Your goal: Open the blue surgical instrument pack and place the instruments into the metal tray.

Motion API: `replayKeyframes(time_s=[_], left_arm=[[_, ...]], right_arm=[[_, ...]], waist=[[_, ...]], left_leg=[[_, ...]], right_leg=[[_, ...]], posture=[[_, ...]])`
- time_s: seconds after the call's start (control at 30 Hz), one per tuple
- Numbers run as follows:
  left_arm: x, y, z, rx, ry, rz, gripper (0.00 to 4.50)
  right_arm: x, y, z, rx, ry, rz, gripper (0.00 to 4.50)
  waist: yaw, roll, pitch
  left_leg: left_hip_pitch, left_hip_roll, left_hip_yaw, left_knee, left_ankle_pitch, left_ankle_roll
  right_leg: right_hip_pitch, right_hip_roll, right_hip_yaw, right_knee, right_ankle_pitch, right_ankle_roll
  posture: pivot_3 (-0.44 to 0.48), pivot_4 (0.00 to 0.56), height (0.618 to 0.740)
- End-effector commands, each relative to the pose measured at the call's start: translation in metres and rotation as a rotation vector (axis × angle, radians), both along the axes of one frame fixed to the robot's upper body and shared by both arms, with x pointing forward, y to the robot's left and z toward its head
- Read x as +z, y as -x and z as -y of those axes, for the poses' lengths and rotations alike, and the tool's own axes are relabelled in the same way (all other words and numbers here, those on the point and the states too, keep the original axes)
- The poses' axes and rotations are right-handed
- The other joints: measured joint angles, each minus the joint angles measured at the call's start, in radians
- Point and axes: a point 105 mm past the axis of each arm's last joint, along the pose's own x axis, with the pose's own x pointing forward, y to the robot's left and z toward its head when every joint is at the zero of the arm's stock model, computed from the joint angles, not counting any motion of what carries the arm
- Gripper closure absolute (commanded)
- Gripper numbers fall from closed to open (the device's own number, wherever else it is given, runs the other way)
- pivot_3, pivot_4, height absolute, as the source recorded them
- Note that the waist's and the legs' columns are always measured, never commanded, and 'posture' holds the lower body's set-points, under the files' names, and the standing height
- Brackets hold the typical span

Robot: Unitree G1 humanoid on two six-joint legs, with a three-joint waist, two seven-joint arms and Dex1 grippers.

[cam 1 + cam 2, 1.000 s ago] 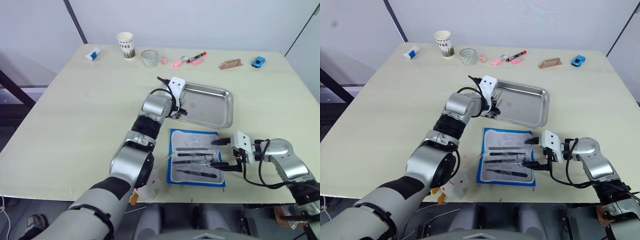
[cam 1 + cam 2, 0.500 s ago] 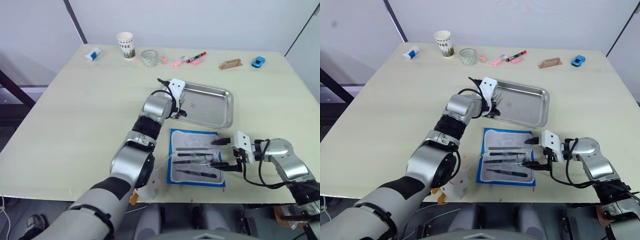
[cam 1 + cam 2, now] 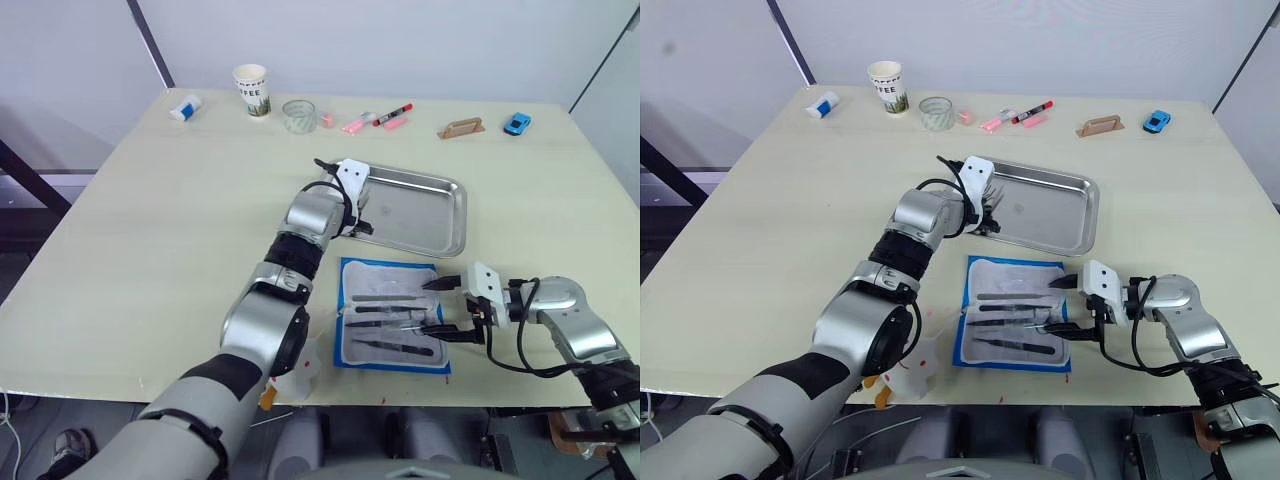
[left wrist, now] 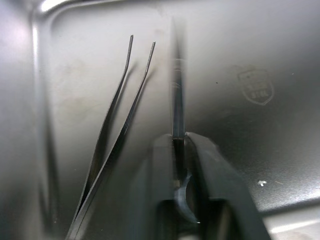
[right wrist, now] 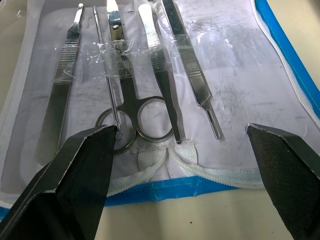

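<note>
**Pack open, tray partly loaded**

The blue surgical instrument pack lies open just on the robot's side of the metal tray, white lining up. In the left wrist view, one pair of tweezers already rests on the tray floor, and the left gripper is clamped on a second slim instrument over the tray's left end; it looks about to be set down. Several instruments remain in the lining: ring-handled scissors, forceps, flat handles. The right gripper hovers at the pack's right edge with its fingers spread wide, holding nothing.

Beyond the tray, along the far edge of the pale wooden table, sit a paper cup, a glass, pink and red markers and a blue toy car, before a plain grey wall.
</note>
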Motion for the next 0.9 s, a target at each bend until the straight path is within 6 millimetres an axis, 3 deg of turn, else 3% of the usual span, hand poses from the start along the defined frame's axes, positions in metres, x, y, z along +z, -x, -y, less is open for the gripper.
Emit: replayKeyframes(time_s=[0.03, 0.2, 0.4, 0.57, 0.77, 0.9], left_arm=[[0.026, -0.005, 0.008, -0.018, 0.021, 0.071, 2.15], [0.045, 0.007, 0.018, -0.101, 0.095, 0.11, 2.15], [0.065, 0.045, 0.027, -0.353, 0.205, 0.19, 2.15], [0.072, 0.074, 0.018, -0.583, 0.308, 0.351, 2.15], [0.056, 0.109, -0.015, -0.817, 0.357, 0.331, 2.15], [0.038, 0.13, -0.033, -0.935, 0.372, 0.252, 1.34]], right_arm=[[-0.045, 0.02, 0.01, -0.009, 0.143, -0.165, 0.0], [-0.045, 0.02, 0.01, -0.011, 0.139, -0.164, 0.0], [-0.044, 0.02, 0.01, -0.015, 0.132, -0.16, 0.0], [-0.042, 0.019, 0.008, -0.021, 0.113, -0.151, 0.0], [-0.04, 0.02, 0.007, -0.029, 0.089, -0.143, 0.0], [-0.038, 0.021, 0.004, -0.031, 0.063, -0.133, 0.0]], waist=[[0.0, 0.0, 0.0], [0.0, 0.0, 0.0], [-0.003, 0.002, 0.0], [-0.002, 0.003, 0.0], [-0.002, 0.004, 0.0], [-0.001, 0.003, -0.001]], left_leg=[[0.0, 0.0, 0.0, 0.0, 0.0, 0.0], [-0.001, 0.0, 0.0, 0.0, 0.0, 0.0], [0.001, 0.001, 0.0, -0.003, 0.002, -0.004], [0.002, 0.002, 0.0, -0.005, 0.003, -0.006], [0.003, 0.002, 0.001, -0.007, 0.004, -0.006], [0.003, 0.002, 0.0, -0.007, 0.001, -0.002]], right_leg=[[0.0, 0.0, 0.0, 0.0, 0.0, 0.0], [0.0, 0.0, 0.0, 0.0, 0.0, 0.0], [0.0, 0.0, 0.001, 0.0, 0.0, 0.0], [0.0, -0.002, 0.002, 0.0, 0.0, 0.0], [0.0, -0.003, 0.002, -0.001, 0.0, -0.001], [0.0, -0.003, 0.0, -0.001, 0.0, -0.001]], posture=[[0.0, 0.15, 0.74], [0.0, 0.15, 0.74], [0.0, 0.15, 0.74], [0.0, 0.15, 0.74], [0.0, 0.15, 0.74], [0.0, 0.15, 0.74]])
